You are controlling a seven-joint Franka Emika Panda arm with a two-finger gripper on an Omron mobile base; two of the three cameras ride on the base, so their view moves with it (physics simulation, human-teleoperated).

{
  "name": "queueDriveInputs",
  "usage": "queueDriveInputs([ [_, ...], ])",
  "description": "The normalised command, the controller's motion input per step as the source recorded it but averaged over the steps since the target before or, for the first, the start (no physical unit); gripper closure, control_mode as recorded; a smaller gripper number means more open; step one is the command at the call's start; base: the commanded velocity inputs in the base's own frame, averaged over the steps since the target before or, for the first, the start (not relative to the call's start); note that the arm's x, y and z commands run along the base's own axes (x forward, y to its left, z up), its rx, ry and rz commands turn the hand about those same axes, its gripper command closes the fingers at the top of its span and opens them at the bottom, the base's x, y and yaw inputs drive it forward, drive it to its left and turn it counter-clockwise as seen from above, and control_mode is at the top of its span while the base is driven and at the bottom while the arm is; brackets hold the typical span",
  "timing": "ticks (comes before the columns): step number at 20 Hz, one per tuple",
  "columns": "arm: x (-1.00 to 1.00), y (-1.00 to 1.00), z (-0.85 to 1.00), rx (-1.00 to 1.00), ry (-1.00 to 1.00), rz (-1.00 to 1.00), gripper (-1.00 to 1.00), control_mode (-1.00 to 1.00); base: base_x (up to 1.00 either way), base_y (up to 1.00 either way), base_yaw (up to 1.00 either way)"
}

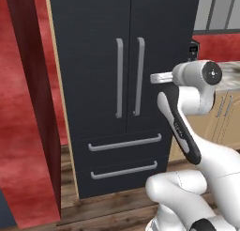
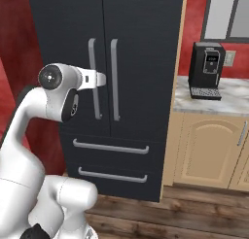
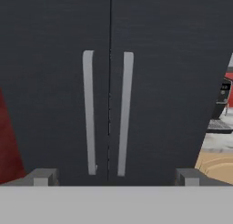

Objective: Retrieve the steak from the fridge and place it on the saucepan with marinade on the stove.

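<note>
Fridge: the tall charcoal-black fridge (image 1: 126, 84) is standing shut, both upper doors closed along a thin centre seam, the two lower drawers pushed in flush.
Handles: two grey vertical bar handles (image 3: 88, 111) are hanging just beside the seam, one on each door; each drawer is carrying a horizontal grey bar.
Gripper: the gripper (image 3: 113, 175) is facing the fridge front squarely and holding off from it, apart from the doors; its fingers (image 3: 43, 176) are standing spread wide and released, gripping nothing.
Hand view: this one is showing the two finger tips rising at the bottom corners, with both door handles lying between them further off, and a sliver of counter at the right edge.
Left base view: the white arm (image 1: 187, 131) is rising from the lower right and bending toward the right-hand door; a red wall (image 1: 23, 131) and a dark red-brown panel are showing left of the fridge, and both drawers are in sight.
Right base view: the arm is crossing in front of the left-hand handle; this side is revealing a black coffee machine (image 2: 206, 70) sitting on a pale marble counter (image 2: 214, 99) right of the fridge, above light wood cabinets (image 2: 209, 153).
Steak: cannot tell where it is lying, as the fridge doors are hiding the interior.
Floor: wood planks (image 2: 170, 213) are running under the fridge.
</note>
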Motion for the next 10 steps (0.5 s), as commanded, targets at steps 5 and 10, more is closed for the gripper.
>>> queueDriveInputs([
  [5, 0.24, -0.09, 0.27, 0.0, 0.01, -0.02, -1.0, -1.0, 0.0, 0.0, 0.0],
  [10, 0.4, -0.05, 0.05, 0.0, 0.0, 0.0, -1.0, -1.0, 0.0, 0.0, 0.0],
])
